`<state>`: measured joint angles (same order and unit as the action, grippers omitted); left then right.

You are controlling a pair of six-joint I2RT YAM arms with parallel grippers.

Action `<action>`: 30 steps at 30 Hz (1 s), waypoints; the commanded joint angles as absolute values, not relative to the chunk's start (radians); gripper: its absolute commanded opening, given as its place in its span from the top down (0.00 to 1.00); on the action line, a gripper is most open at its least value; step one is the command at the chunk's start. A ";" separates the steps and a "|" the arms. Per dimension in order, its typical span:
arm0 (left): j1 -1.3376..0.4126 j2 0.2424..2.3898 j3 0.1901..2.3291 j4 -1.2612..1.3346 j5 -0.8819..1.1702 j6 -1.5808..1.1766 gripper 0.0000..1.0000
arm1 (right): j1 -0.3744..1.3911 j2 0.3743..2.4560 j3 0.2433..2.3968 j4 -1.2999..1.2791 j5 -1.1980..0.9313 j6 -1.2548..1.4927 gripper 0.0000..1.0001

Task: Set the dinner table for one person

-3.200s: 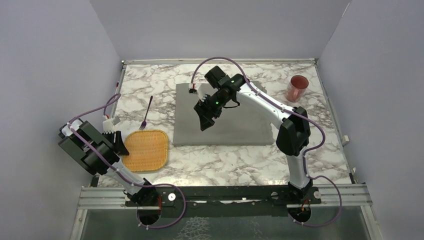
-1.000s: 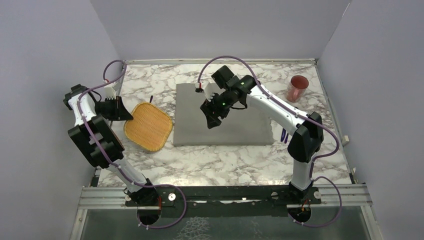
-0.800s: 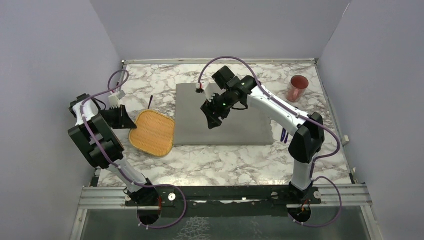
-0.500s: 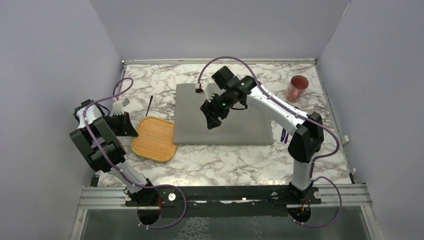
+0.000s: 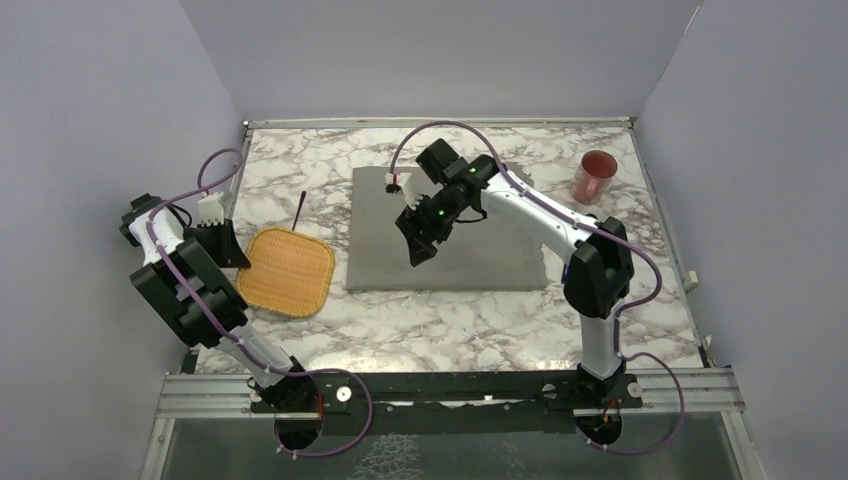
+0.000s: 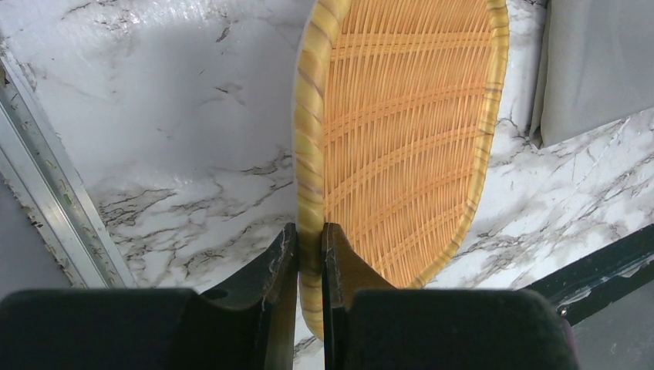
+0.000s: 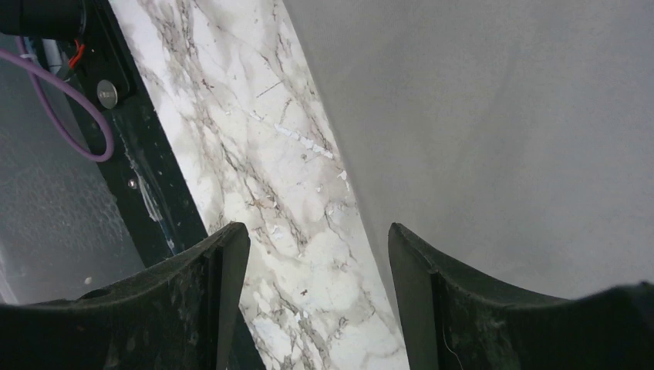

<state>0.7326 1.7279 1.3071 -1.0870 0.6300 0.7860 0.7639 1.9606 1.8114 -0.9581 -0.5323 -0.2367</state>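
**Top external view.** Left end effector (image 5: 240, 260) is at the left side of the marble surface (image 5: 440, 320), pinching the left rim of a woven yellow tray (image 5: 288, 272). The gripped edge of the tray is held clear of the surface. A purple fork (image 5: 300, 208) lies just beyond the tray. Right end effector (image 5: 414, 254) is spread and holds nothing, positioned over the left part of a grey placemat (image 5: 490, 255) in the middle of the surface. A red cup (image 5: 597, 176) stands upright at the far right; its contents cannot be told.

**Left wrist view.** Fingers (image 6: 279, 266) are nearly pressed together on the tray's thick rim, one on each side. The weave (image 6: 401, 131) carries no load. Marble lies beneath, with the placemat's edge (image 6: 598, 69) at the right.

**Right wrist view.** Jaws stand wide apart with nothing between them. Below them the placemat's edge (image 7: 501, 116) meets the marble (image 7: 270, 177).
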 commanded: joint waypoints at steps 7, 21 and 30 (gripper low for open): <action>0.739 1.736 1.280 -1.095 0.597 0.805 1.00 | 0.778 2.175 2.029 -0.978 -0.640 -0.257 0.27; 0.738 1.735 1.252 -1.047 0.556 0.760 1.00 | 0.824 2.492 2.377 -1.038 -0.747 -0.261 0.27; 0.738 1.727 1.231 -1.053 0.551 0.758 1.00 | 0.855 2.563 2.413 -1.009 -0.784 -0.277 0.28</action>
